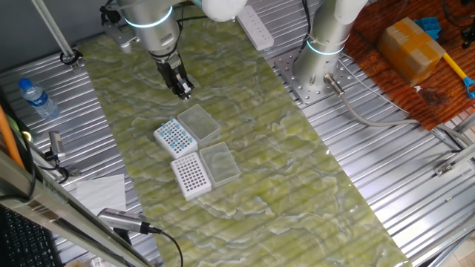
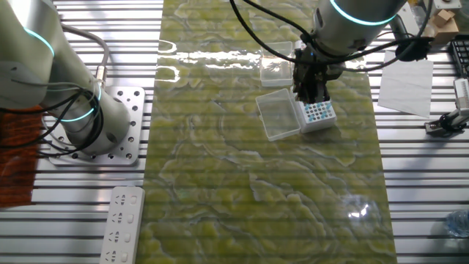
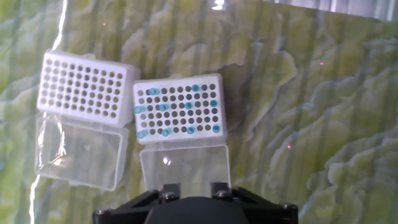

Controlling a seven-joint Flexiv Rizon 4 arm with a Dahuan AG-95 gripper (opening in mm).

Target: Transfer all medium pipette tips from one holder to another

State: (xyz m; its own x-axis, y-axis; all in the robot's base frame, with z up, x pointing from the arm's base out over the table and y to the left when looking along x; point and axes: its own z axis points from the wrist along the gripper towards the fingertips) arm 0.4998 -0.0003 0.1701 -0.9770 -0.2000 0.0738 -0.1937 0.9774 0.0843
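Lighting was bright and even overhead. Glare streaked the glossy worktop (image 2: 220, 59) at its far edge; hand view was slightly soft, shadows faint.

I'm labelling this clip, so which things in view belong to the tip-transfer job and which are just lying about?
Job:
- blue tips
- tip box, lid open
- bare box, lid open
- gripper, hanging above the boxes

Lying about:
- water bottle
- power strip
- paper
- yellow block
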